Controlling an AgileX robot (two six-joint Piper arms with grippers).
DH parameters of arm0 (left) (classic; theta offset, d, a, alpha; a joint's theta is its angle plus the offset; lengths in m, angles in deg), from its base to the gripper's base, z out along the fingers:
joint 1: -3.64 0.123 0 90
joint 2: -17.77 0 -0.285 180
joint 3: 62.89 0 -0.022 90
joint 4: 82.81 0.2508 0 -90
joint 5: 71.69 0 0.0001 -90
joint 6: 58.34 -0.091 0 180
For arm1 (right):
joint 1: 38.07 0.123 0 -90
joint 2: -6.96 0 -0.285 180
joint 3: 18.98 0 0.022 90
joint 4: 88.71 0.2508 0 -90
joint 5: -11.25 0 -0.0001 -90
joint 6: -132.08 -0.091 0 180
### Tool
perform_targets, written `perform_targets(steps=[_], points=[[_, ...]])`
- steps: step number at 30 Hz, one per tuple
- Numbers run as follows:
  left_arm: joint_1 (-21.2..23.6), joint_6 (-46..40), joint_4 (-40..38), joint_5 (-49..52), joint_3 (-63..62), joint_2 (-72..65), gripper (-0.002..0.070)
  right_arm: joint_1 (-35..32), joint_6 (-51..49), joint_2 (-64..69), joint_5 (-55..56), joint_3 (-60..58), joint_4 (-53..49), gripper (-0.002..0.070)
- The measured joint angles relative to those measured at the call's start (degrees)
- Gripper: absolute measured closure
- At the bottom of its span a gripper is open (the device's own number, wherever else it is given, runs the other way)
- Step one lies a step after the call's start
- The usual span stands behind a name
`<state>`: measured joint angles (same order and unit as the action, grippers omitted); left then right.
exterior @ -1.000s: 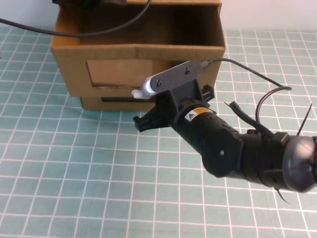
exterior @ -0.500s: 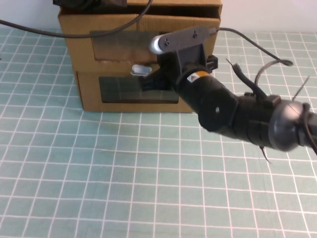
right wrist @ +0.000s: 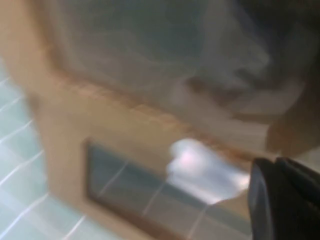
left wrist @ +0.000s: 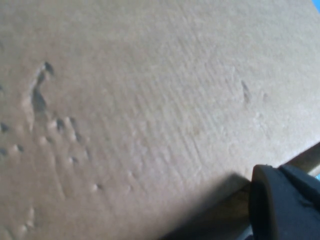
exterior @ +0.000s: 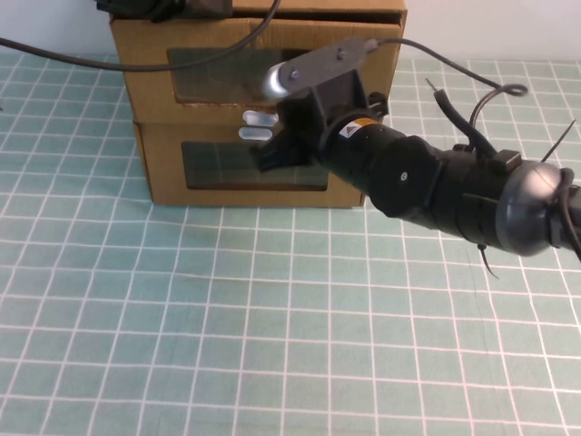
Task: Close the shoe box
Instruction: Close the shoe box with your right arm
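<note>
High view: right tool [exterior: 272, 156], width unclear, fronts shoe box [exterior: 154, 91]; left tool [exterior: 154, 7] behind.

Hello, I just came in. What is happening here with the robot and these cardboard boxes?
Two windowed cardboard boxes are stacked on the green grid mat. The right claw is at the front of the stack, near the two white pull tabs. The upper one, the shoe box, now looks pushed in, roughly flush with the lower box. The left claw is pressed close against plain cardboard, apparently on top at the back.
</note>
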<state>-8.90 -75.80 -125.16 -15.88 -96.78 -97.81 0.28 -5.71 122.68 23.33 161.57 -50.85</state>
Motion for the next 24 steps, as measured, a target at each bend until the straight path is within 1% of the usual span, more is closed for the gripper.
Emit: perform_targets(steps=[4,12,16,24], points=[[0.0,0.0,0.0,0.0,0.0,0.0,0.0679,1.3,4.2,-2.6,-4.1,0.0,-1.0,0.0690],[0.0,-0.1,0.0,-0.1,-3.3,0.0,0.0679,2.3,5.3,-2.3,-5.4,-0.7,-1.4,0.0690],[0.0,-0.3,-0.2,-0.2,-4.3,0.0,0.0679,2.3,5.4,-0.4,-3.7,-1.0,0.8,0.0690],[0.0,-0.5,0.0,-0.6,-4.5,-2.6,0.0679,2.1,5.4,1.7,5.2,-1.0,4.3,0.0690]])
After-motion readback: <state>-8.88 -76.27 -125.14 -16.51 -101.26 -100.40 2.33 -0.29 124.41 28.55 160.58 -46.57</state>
